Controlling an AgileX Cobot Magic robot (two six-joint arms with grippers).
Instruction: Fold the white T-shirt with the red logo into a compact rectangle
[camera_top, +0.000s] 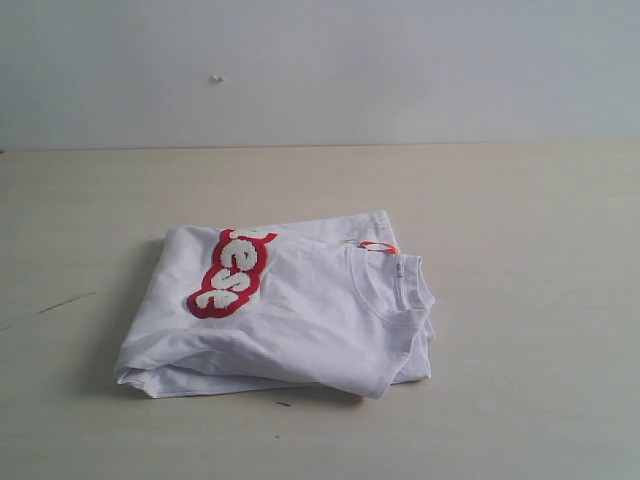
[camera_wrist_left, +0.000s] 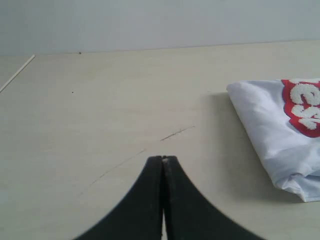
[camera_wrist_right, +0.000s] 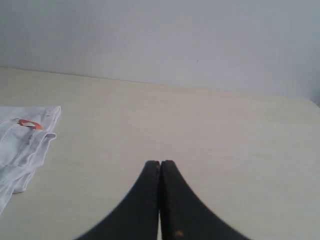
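Your left gripper (camera_wrist_left: 163, 159) sits off the shirt's left side, fingertips pressed flat together with nothing pinched between them, over bare table (camera_wrist_left: 100, 100). Just ahead of it a thin dark scratch (camera_wrist_left: 176, 133) runs across the tabletop, between the gripper and the shirt. Now the shirt (camera_top: 300, 320) itself: it's lying folded in a thick, roughly rectangular bundle on the table, layers stacked, the near-left corner a bit puffy and loose. On its top face, toward the left end, the logo (camera_top: 232, 272) runs at a slant, and only part of the fuzzy white lettering shows; the rest disappears over the far fold. Moving right across the shirt, the collar (camera_top: 385, 290) curves across the top near the right edge, with the orange tag (camera_top: 380, 246) peeking out just behind it at the far edge. Past the shirt's right side, your right gripper (camera_wrist_right: 160, 163) is closed tip to tip too, empty and well clear of the cloth.
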